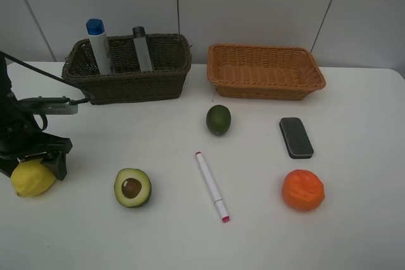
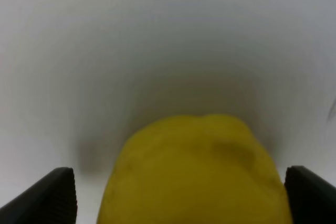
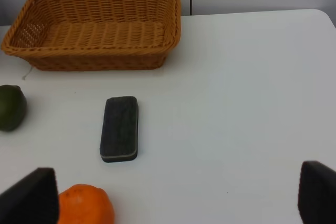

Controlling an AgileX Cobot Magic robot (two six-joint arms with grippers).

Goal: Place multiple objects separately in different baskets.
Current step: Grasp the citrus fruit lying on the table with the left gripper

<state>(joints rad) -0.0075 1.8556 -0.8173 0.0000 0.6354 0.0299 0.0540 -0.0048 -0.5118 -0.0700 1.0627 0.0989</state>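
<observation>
lemon [image 1: 30, 179] is lying at the near left edge of the table [image 1: 354, 232]. the left gripper [image 2: 181, 195] is straddling it, fingers standing wide apart, not pinching. (a)

what is threatening to go wrong? (b)

the fruit is rounded. if the fingers are closing off-centre, it is likely squirting out or rolling toward the table edge. a carry past the dark basket is also risking a knock on the bottles. (a)

and the baskets? (b)

the dark brown wicker basket [image 1: 126, 83] is holding the white bottle with blue cap [image 1: 98, 45] and the grey bottle with dark cap, both standing on end. the orange-tan wicker basket [image 1: 266, 86] is showing nothing inside. the right gripper [image 3: 174, 195] is hanging spread open near the eraser [image 3: 119, 128] and the orange [image 3: 84, 205], gripping nothing. (a)
</observation>
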